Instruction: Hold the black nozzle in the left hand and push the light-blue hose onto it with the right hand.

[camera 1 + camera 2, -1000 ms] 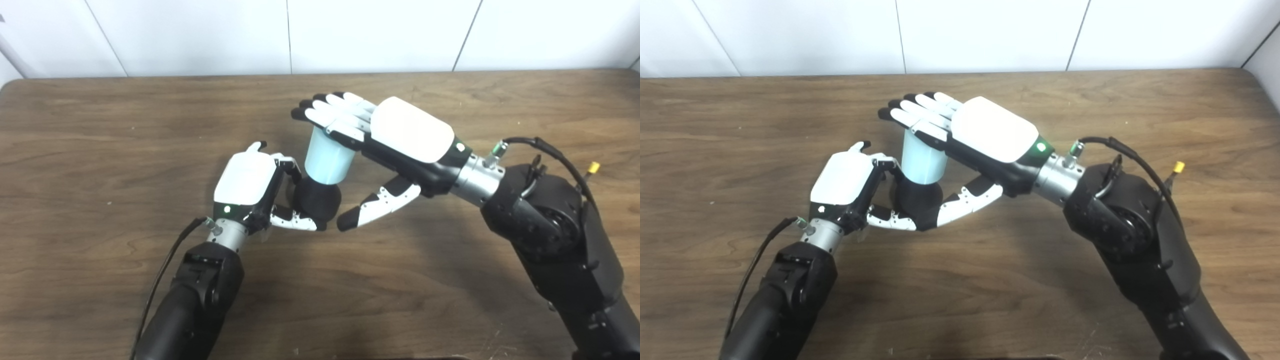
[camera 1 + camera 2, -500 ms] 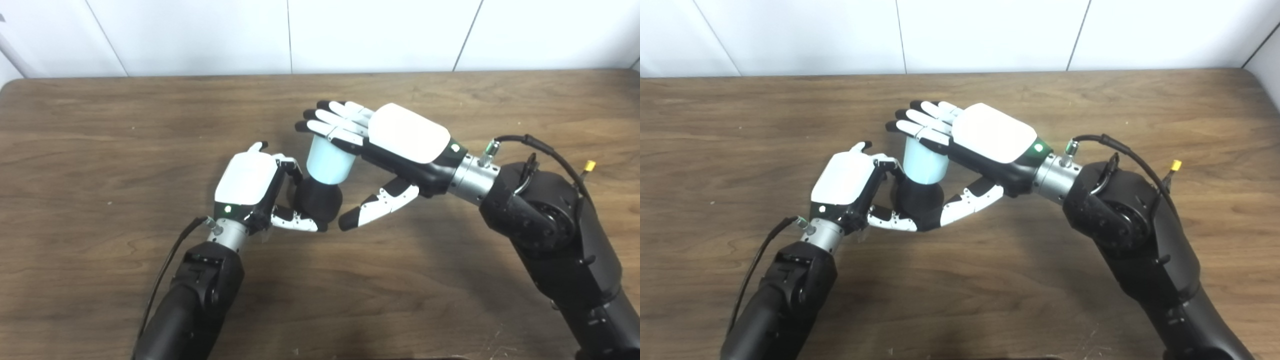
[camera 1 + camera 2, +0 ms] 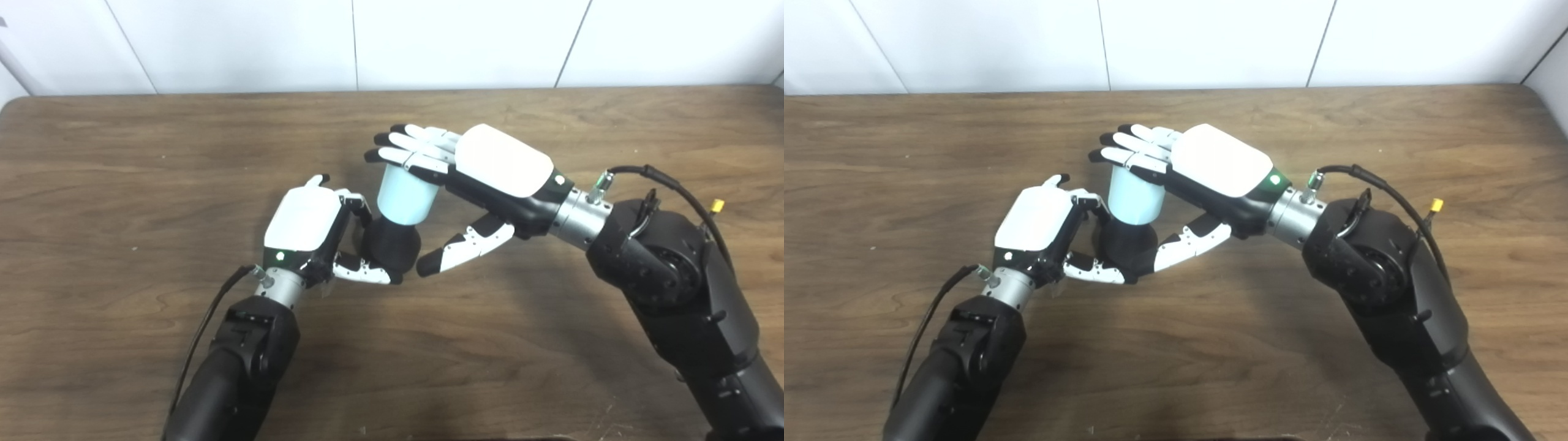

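A: At a wooden table [image 3: 122, 153], the left hand [image 3: 303, 220] grips the black nozzle [image 3: 392, 248], fingers and thumb wrapped round its body just above the tabletop. The light-blue hose [image 3: 404, 196] stands on top of it, tilted slightly toward the wall, its lower end over the nozzle's top.

B: And the right hand [image 3: 490, 165]?

A: Flat and spread — fingers [image 3: 407, 144] laid across the hose's upper end, thumb [image 3: 462, 245] hanging free beside the nozzle. It pinches nothing; it presses with the palm side.

B: What has changed in the last second?

A: The right hand has come down. 1 second ago its fingers sat higher and more of the hose showed between hand and nozzle. By half a second ago the hand had dropped and that visible length had shortened. Since then there is barely any further descent — only a slight drift of the fingers.

B: Meaning?

A: The hose looks pushed home, or close to it. The stalled motion suggests it has met resistance, though how deep it sits on the nozzle cannot be seen. The left hand has held its place throughout, bracing the nozzle.
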Controlling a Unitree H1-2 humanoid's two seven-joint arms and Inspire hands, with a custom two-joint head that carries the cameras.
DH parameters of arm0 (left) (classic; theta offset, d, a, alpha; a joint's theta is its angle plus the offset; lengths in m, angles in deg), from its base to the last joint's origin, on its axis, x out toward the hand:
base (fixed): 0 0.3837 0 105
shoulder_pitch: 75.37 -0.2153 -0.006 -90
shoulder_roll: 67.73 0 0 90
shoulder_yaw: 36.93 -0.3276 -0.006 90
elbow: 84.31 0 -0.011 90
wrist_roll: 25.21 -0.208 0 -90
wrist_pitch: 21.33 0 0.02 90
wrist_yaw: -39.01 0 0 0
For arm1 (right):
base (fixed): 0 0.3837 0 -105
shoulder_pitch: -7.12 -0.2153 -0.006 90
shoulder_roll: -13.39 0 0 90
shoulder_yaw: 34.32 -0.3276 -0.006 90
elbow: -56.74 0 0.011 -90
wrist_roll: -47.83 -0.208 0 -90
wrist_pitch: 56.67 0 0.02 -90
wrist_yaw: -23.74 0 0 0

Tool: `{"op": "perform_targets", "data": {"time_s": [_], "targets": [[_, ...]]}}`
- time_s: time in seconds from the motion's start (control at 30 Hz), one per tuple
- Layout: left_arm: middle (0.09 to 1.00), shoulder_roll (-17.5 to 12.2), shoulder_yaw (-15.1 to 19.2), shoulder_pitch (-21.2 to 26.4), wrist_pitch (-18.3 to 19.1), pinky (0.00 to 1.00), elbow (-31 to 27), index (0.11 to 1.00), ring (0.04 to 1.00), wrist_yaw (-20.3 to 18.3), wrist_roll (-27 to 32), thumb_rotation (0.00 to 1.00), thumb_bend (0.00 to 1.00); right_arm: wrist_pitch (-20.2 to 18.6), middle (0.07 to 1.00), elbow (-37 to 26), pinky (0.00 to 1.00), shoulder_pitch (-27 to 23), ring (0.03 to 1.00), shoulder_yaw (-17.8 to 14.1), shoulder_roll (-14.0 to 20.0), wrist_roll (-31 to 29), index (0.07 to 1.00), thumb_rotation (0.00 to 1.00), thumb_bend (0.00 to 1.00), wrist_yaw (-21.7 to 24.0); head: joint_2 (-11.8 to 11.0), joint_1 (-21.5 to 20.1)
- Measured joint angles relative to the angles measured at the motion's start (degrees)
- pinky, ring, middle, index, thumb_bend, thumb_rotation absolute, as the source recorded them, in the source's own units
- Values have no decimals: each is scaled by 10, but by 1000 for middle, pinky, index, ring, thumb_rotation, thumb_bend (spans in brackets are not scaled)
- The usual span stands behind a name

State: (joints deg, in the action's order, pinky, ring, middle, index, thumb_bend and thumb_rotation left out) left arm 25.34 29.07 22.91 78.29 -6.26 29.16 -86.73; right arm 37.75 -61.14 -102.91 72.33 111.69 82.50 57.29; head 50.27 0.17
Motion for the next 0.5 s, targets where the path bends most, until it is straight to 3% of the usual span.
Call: {"op": "perform_targets", "data": {"time_s": [0.5], "targets": [[651,-1,0,-3,0,929,-3,484,725,-7,-5,45,520,7,935,7,948,1,955,26,0,-17,938,994,592,-21,5,-1]]}}
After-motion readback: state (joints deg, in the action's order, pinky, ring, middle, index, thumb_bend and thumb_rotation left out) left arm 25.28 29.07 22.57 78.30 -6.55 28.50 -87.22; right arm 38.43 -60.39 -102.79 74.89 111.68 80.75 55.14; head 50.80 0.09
